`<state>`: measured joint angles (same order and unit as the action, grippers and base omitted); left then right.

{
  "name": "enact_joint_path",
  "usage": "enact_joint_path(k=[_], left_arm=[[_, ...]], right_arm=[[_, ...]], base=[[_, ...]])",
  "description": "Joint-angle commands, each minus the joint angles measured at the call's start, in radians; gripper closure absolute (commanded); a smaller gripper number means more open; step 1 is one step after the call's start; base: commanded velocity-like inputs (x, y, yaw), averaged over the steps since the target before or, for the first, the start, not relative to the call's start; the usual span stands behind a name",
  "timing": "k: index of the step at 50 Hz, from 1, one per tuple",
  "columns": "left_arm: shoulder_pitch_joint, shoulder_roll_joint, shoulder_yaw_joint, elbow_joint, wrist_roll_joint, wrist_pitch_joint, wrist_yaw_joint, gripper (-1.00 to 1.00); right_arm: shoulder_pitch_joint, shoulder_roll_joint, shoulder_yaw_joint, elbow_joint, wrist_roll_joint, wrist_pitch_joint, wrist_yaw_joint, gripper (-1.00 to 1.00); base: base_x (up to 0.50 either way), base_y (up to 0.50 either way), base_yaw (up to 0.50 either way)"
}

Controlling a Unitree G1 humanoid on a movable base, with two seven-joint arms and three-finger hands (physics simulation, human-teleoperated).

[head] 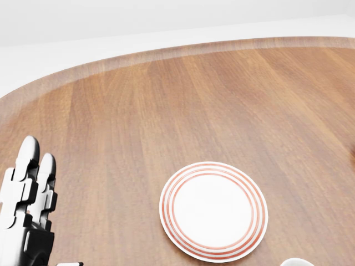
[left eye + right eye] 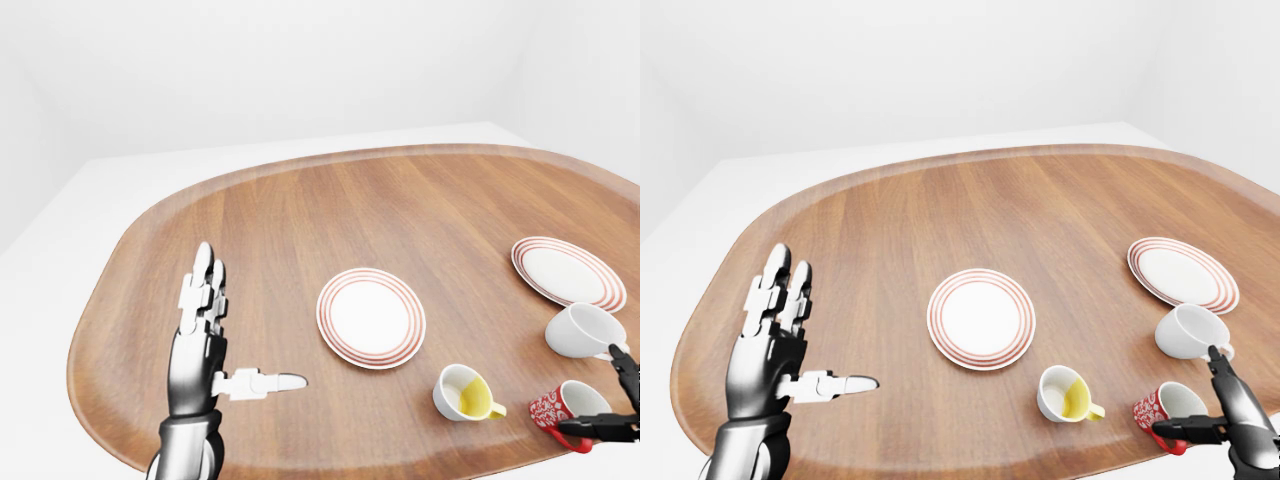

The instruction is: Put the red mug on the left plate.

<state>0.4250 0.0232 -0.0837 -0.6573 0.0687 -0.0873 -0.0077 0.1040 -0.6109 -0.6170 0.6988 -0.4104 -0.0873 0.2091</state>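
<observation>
The red mug, with a white pattern, sits near the bottom right of the right-eye view, its mouth facing up and right. My right hand is at it, open. The thumb runs under the mug's handle side and one finger stands up beside it. The left plate, white with red rings, lies bare in the middle of the wooden table. My left hand hovers far left of the plate, open, fingers straight and thumb out. The head view shows only this plate, the left fingers and the rim of a white mug.
A second red-ringed plate lies at the right. A white mug sits tipped just below it. Another white mug with a yellow inside lies tipped between the left plate and the red mug. The table's near edge runs close under the mugs.
</observation>
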Motion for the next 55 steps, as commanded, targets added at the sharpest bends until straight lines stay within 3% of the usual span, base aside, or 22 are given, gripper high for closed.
enact_joint_path(k=[1, 15, 16, 18, 19, 33, 38, 41, 43, 44, 48, 53, 55], left_arm=[[-0.002, 0.001, -0.001, -0.001, 0.001, 0.000, 0.001, -1.00], [0.000, 0.000, 0.002, -0.002, -0.001, 0.000, -0.001, -1.00], [0.000, 0.000, 0.002, -0.001, -0.001, 0.000, 0.000, -1.00], [0.000, 0.000, 0.002, -0.001, -0.001, 0.000, -0.001, -1.00], [0.002, 0.000, 0.001, -0.001, 0.000, 0.000, 0.000, -1.00], [0.002, 0.000, 0.002, 0.003, -0.001, 0.000, 0.001, -1.00], [0.004, 0.000, 0.001, 0.001, 0.001, 0.000, 0.001, -1.00], [0.003, 0.000, 0.002, 0.003, -0.001, 0.000, 0.000, -1.00], [0.003, 0.000, 0.002, 0.003, -0.001, 0.000, 0.000, -1.00], [0.003, 0.000, 0.002, 0.003, -0.001, 0.000, 0.000, -1.00], [0.002, 0.000, 0.003, 0.006, -0.001, 0.000, -0.001, -1.00], [-0.002, -0.001, 0.005, 0.010, -0.001, 0.000, -0.002, -1.00], [-0.003, -0.002, 0.005, 0.011, -0.002, 0.000, -0.003, -1.00]], right_arm=[[-0.010, -0.022, 0.053, 0.078, 0.036, 0.000, -0.028, -1.00], [-0.040, -0.046, 0.114, 0.175, 0.055, 0.000, -0.058, -1.00], [-0.040, -0.049, 0.120, 0.181, 0.053, 0.000, -0.066, -0.29], [-0.041, -0.051, 0.122, 0.183, 0.054, 0.000, -0.067, -0.29], [-0.034, -0.050, 0.127, 0.180, 0.054, 0.000, -0.066, 1.00], [-0.013, -0.043, 0.121, 0.144, 0.054, 0.000, -0.060, 1.00], [0.042, 0.012, -0.021, -0.239, 0.025, 0.002, -0.039, 1.00], [0.002, 0.048, -0.099, -0.421, -0.039, 0.126, 0.007, 1.00], [-0.060, 0.056, -0.110, -0.552, -0.082, 0.175, 0.034, 1.00], [-0.066, 0.061, -0.115, -0.560, -0.091, 0.175, 0.040, 1.00], [-0.261, 0.018, -0.002, -0.673, -0.172, 0.175, 0.059, 1.00], [-0.542, -0.033, 0.223, -0.575, -0.250, 0.175, 0.032, 1.00], [-0.622, -0.031, 0.276, -0.523, -0.272, 0.175, 0.015, 1.00]], base=[[0.00, 0.00, 0.00], [0.00, 0.00, 0.00], [0.00, 0.00, 0.00], [0.00, 0.00, 0.00], [0.00, 0.00, 0.00], [0.00, 0.00, 0.00], [0.00, 0.00, 0.00], [0.00, 0.00, 0.00], [0.00, 0.00, 0.00], [0.00, 0.00, 0.00], [0.00, 0.00, 0.00], [0.00, 0.00, 0.00], [0.00, 0.00, 0.00]])
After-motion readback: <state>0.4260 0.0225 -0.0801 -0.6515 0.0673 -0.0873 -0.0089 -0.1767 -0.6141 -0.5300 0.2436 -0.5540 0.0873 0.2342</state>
